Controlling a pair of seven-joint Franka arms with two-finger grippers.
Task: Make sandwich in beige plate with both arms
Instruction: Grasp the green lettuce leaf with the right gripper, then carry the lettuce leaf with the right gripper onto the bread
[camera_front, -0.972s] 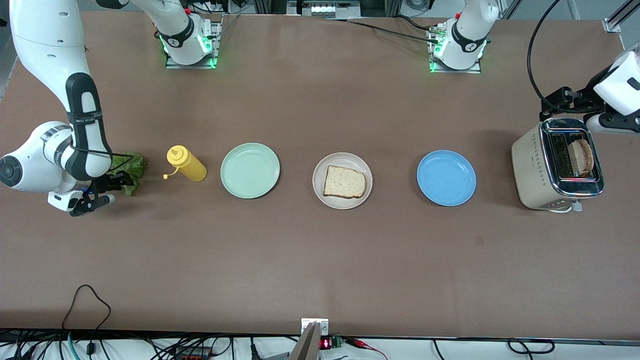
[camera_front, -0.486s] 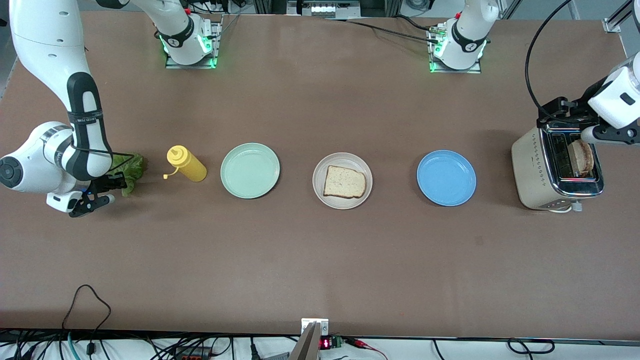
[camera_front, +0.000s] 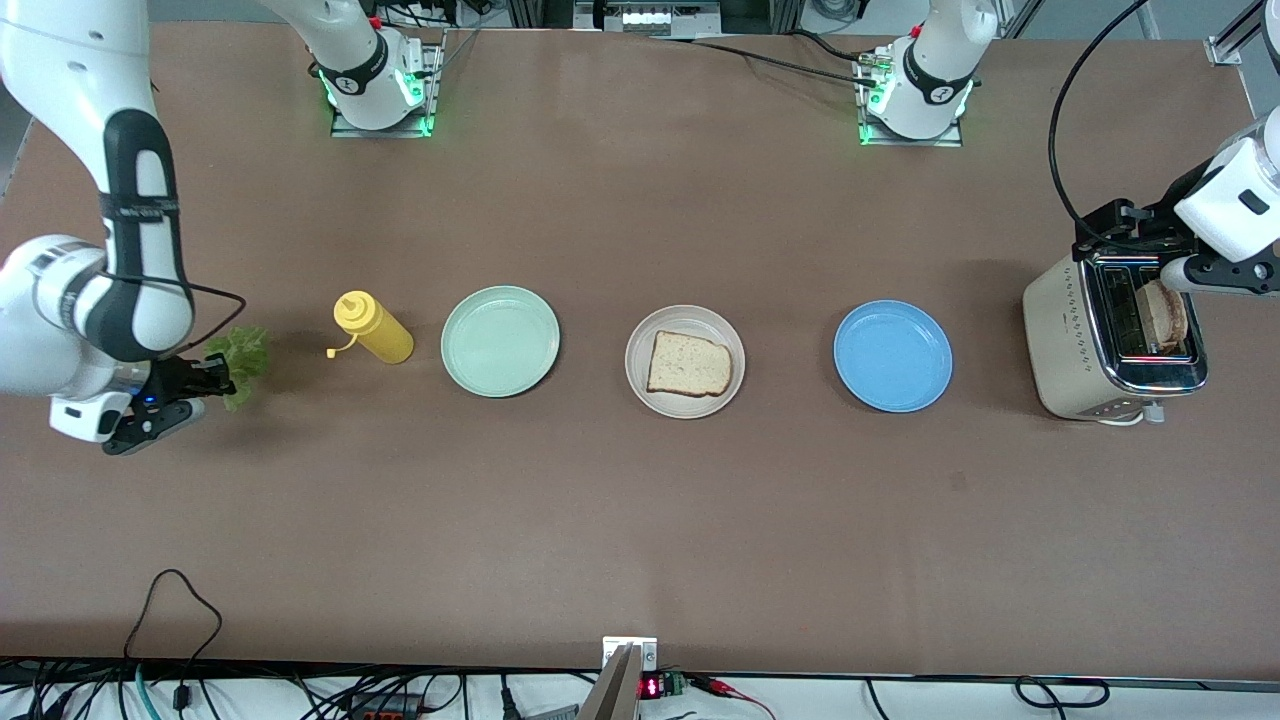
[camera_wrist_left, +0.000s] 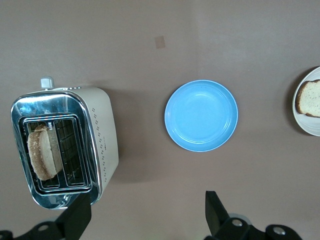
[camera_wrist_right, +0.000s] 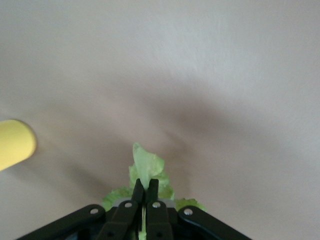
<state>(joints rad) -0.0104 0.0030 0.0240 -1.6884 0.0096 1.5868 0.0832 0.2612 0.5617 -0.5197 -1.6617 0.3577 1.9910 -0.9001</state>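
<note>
While the toaster (camera_front: 1110, 335) holds one bread slice (camera_front: 1166, 314) under the wide-open left gripper (camera_wrist_left: 145, 215), the beige plate (camera_front: 685, 361) carries another slice (camera_front: 689, 364) mid-table. Over the table's right-arm end, the right gripper (camera_wrist_right: 145, 192) pinches the lettuce leaf (camera_front: 238, 352).

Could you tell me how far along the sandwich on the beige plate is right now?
Done: one bread slice lies on the beige plate. In hand: the right gripper is shut on the lettuce leaf, lifted near the yellow bottle. Left: lettuce onto the bread, then the second slice from the toaster, where the open left gripper hovers.
</note>
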